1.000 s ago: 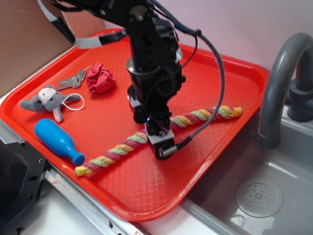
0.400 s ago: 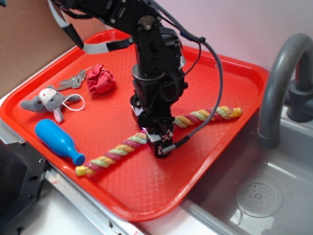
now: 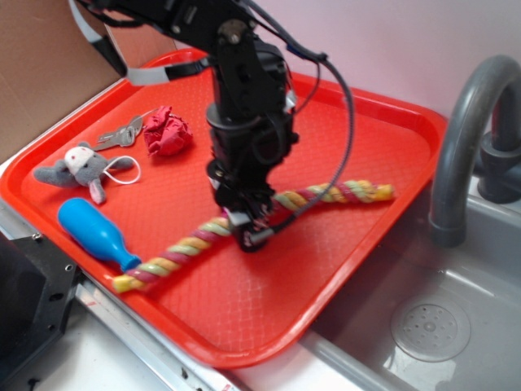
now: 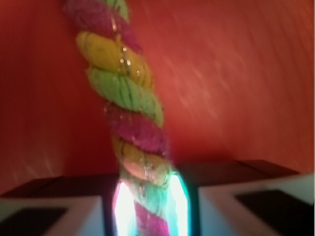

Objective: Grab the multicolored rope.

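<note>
Rope, near end: the multicolored rope starts at the tray's front edge, its yellow tip just beside the blue bottle toy.
Tray: the red tray carries everything.
Claw: the claw stands over the rope's middle; in the wrist view the rope passes between the two pads, which are closed against it, so it is gripping the rope.
Axis: the rope runs front-left to back-right, crosswise to the jaws; the lift should go straight up.
Rope, far end: toward the tray's right side, near the grey faucet.
</note>
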Controlling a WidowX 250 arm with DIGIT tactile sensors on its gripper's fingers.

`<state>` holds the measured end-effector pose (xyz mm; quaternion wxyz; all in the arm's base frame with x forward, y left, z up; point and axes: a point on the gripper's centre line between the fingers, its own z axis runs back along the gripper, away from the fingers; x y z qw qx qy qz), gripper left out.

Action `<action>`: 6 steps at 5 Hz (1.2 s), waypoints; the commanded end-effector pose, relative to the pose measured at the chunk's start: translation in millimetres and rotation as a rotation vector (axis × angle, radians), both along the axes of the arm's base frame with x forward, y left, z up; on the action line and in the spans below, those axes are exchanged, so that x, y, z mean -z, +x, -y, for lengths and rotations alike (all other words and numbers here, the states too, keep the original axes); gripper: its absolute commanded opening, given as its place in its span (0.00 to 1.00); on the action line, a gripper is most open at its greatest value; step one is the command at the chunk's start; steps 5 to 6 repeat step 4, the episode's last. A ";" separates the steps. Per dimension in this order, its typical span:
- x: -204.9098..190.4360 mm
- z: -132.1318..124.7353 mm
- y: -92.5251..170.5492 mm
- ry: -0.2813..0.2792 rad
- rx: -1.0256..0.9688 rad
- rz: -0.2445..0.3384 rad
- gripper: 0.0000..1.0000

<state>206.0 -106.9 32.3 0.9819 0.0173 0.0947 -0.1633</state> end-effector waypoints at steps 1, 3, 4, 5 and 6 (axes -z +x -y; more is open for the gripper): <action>-112.3 -38.3 12.2 -0.189 -0.186 0.142 0.00; -185.9 -75.5 -15.7 -0.070 -0.441 0.243 0.00; -180.8 -78.1 -9.0 -0.062 -0.411 0.183 0.00; -180.8 -78.1 -9.0 -0.062 -0.411 0.183 0.00; -180.8 -78.1 -9.0 -0.062 -0.411 0.183 0.00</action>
